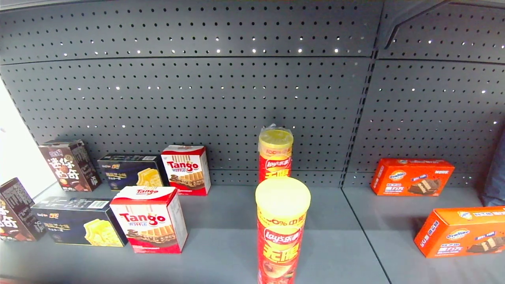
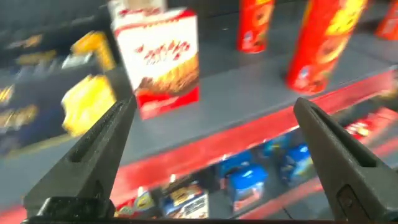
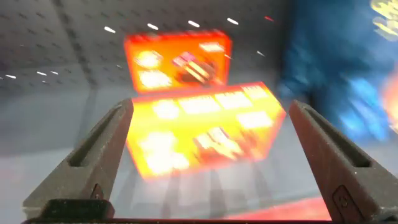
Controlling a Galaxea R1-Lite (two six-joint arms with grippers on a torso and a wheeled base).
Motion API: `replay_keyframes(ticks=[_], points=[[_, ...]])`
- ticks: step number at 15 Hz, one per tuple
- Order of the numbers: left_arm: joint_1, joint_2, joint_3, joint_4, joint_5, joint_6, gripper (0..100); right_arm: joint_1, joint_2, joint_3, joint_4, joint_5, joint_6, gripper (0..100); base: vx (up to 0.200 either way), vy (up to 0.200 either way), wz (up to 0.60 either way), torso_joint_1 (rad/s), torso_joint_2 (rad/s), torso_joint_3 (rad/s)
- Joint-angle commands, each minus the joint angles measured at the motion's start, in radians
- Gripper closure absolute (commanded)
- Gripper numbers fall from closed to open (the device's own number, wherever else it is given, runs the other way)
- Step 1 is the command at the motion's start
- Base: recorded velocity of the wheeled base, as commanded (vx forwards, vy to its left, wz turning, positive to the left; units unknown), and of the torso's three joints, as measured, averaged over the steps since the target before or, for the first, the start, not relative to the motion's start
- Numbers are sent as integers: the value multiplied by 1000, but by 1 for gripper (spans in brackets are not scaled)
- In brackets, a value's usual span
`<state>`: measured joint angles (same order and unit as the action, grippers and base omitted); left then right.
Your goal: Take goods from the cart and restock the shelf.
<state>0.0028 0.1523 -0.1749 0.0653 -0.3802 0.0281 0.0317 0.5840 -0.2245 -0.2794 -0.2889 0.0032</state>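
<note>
— Goods stand in pairs on the shelf (image 1: 236, 244): a front tube (image 1: 282, 228) of crisps near the edge with a rear tube (image 1: 275, 156) by the pegboard (image 1: 197, 98). A front wafer box (image 1: 150, 219) and rear wafer box (image 1: 186, 169) are to their left, and a front orange box (image 1: 461, 232) and rear orange box (image 1: 412, 177) to the right.
— And the arms, are they carrying anything?
— No. The left gripper (image 2: 214, 106) is spread wide with nothing between its fingers. It's out in front of the shelf's red lip (image 2: 205, 149), looking across at a wafer box and both tubes. The right gripper (image 3: 210, 107) is just as wide and just as empty, facing the 2 orange boxes.
— So what worries you?
— That front tube. It's tall, narrow and close to the edge. I'd guess a sideways brush from an arm bringing stock in would tip it, and a round tube would roll off.
— Anything else?
— The left gripper could clip the lip if it goes in too low. And the right, pushing in with a new box, might shove the front orange box, which sits at a slight angle, into the rear orange box
</note>
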Motion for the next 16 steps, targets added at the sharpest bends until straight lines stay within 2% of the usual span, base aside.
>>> replay_keyframes(ticks=[1,2,3,4,5,7,10,12,15,16], points=[[5,-148,58,13,61,4,0,-26,-179,40,74,1,1,0,0,0,0,0,0,0],[3,-148,63,13,73,6,0,-26,-207,50,89,1,0,0,0,0,0,0,0,0],[3,-148,77,11,87,19,0,-26,-251,68,112,1,0,0,0,0,0,0,0,0],[3,-149,98,8,116,47,0,-22,-299,82,152,7,1,0,0,0,0,0,0,0],[3,-149,107,4,129,53,0,-21,-316,88,163,7,0,0,0,0,0,0,0,0],[3,-149,141,-25,208,81,0,-26,-409,99,229,-1,0,0,0,0,0,0,0,0],[2,-149,169,-38,291,84,0,-29,-583,169,319,-1,-5,0,0,0,0,0,0,0],[3,-149,169,-38,305,84,0,-30,-584,200,281,-16,-8,0,0,0,0,0,0,0],[3,-149,169,-38,304,79,0,-30,-584,201,275,221,-12,0,0,0,0,0,0,0],[3,-149,169,-38,304,79,0,-30,-584,201,275,221,-12,0,0,0,0,0,0,0]])
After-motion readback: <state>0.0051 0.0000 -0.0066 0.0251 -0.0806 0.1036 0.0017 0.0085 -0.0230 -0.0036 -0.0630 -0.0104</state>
